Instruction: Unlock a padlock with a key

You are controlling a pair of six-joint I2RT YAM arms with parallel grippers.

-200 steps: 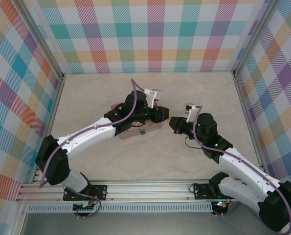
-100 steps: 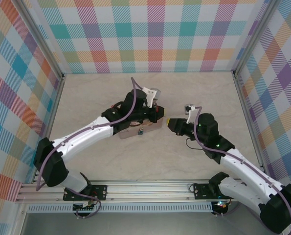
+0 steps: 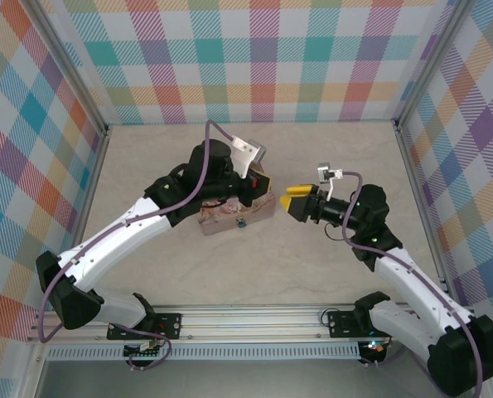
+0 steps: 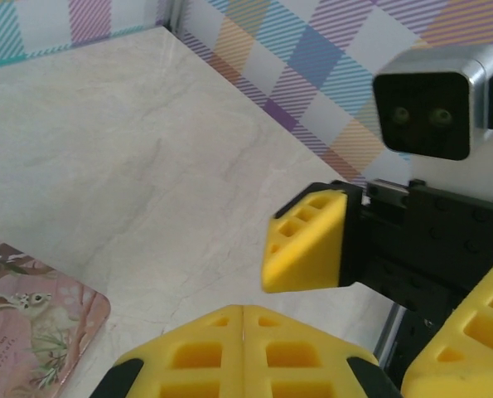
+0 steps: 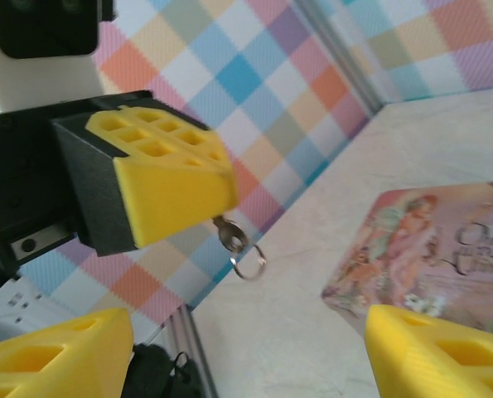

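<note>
The padlock [image 3: 240, 222], a tiny teal spot, sat at the near edge of the pink tin [image 3: 221, 222], around the middle of the counter. The left gripper [image 4: 242, 319] kept its jaws pressed together on the key [image 5: 226, 232], whose ring end hung out below. I judged the key light, stiff and slippery, easy to twist between pads, so a flat hold on its head seemed best. The right gripper [image 3: 292, 201], jaws spread wide, held nothing.

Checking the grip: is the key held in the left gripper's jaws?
Yes, the key pokes from the shut jaws of the left gripper, its ring dangling.
</note>
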